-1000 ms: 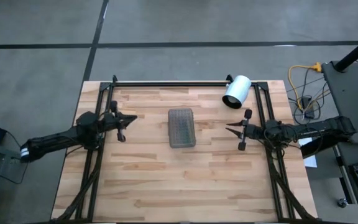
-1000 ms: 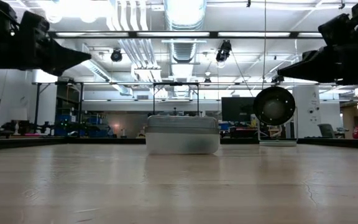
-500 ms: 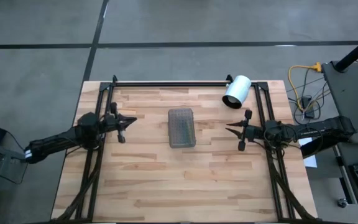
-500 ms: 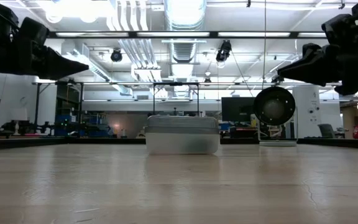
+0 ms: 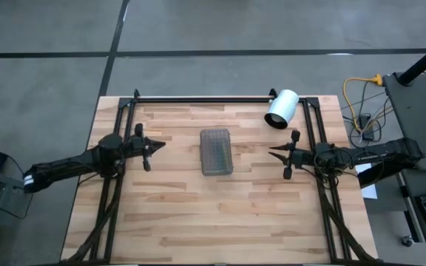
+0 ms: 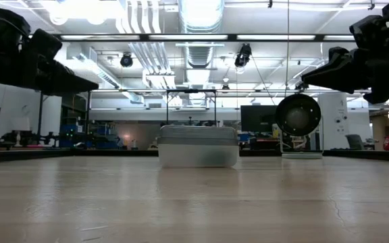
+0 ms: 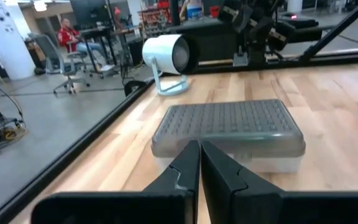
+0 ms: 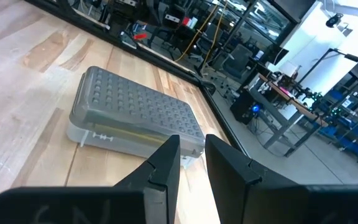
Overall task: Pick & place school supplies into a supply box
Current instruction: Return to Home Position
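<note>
Closed supply box (image 5: 216, 151) ahead of empty left hand (image 5: 151, 145), pinched shut, and right hand (image 5: 273, 154), slightly parted; best retract straight back.

supply box (image 5: 216, 151): grey dimpled lid, whitish translucent base | table (image 5: 198, 214): pale wood strips | cylinder (image 5: 282, 108): white

closed supply box (image 6: 198, 146), mid wooden table (image 6: 194, 202)
</note>
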